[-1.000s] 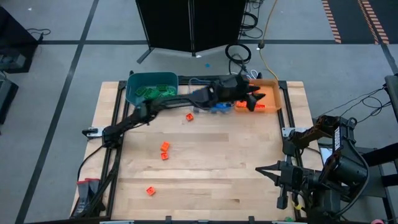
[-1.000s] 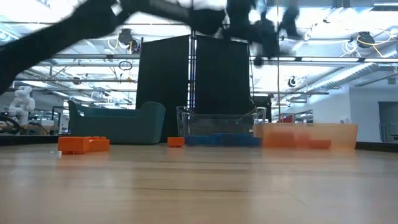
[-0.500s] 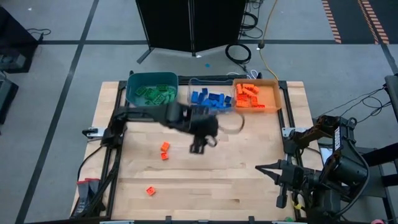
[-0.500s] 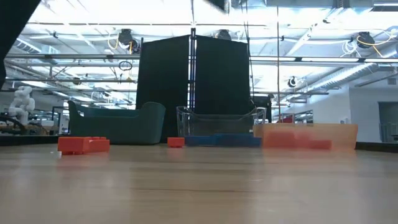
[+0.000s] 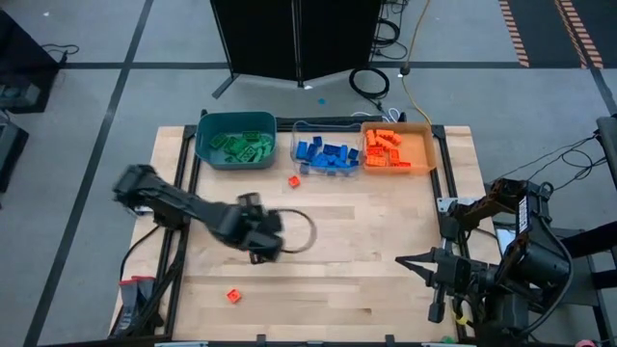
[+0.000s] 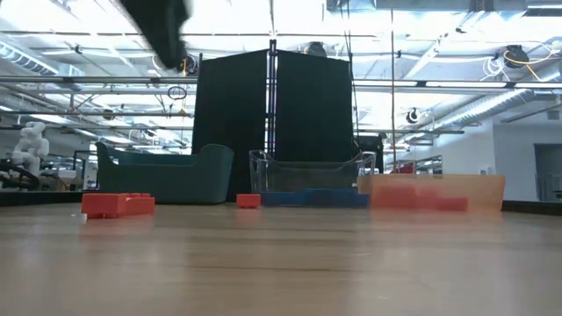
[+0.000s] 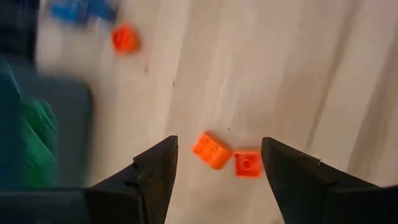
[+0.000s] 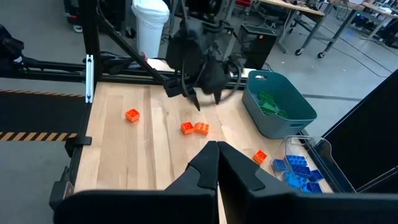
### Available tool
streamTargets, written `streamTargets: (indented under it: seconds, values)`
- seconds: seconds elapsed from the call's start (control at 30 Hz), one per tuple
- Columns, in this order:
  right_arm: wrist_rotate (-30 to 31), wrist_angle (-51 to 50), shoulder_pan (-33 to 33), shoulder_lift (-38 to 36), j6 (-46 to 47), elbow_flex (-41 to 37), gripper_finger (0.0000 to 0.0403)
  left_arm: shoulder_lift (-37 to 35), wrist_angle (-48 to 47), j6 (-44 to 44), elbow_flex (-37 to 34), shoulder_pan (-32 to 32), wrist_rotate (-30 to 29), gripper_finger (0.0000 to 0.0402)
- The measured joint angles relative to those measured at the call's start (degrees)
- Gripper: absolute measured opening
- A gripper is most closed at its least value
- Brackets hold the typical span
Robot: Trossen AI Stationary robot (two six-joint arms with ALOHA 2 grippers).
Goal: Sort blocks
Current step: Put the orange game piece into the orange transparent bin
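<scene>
The right gripper (image 5: 436, 268) sat shut and empty at the table's (image 5: 386, 241) near right edge; the left gripper (image 7: 214, 163) hovered open, holding nothing, above two orange-red blocks (image 7: 211, 150) lying mid-table; farther back, sorted blocks filled the teal bin (image 5: 234, 140), clear bin (image 5: 326, 154) and orange bin (image 5: 397, 149).

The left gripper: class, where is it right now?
In the high view the left gripper hangs open over the table's left half, above two orange blocks, short of the teal bin.
</scene>
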Motion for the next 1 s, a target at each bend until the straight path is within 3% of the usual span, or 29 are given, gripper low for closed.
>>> streamTargets:
  seconds: [0.17,0.33,0.5,0.67,1.0]
  values:
    - [0.1,0.0,0.0,0.0,0.0,0.0,0.0,-13.3,15.2,-27.4,-20.9,-3.2,-0.9,0.0233]
    - [0.3,-0.1,0.0,0.0,0.0,0.0,0.0,-16.8,21.4,-38.6,-29.4,-5.1,-0.9,0.0233]
    - [0.2,-0.1,0.0,0.0,0.0,0.0,0.0,-15.7,22.3,-36.5,-34.9,-5.6,-1.7,0.0233]
    - [0.2,0.1,0.0,0.0,0.0,0.0,0.0,-15.7,32.5,-25.4,-40.7,-6.0,1.8,0.0233]
    - [0.1,0.2,0.0,0.0,0.2,0.0,0.0,-15.7,38.6,-14.7,-43.0,-7.0,3.5,0.0233]
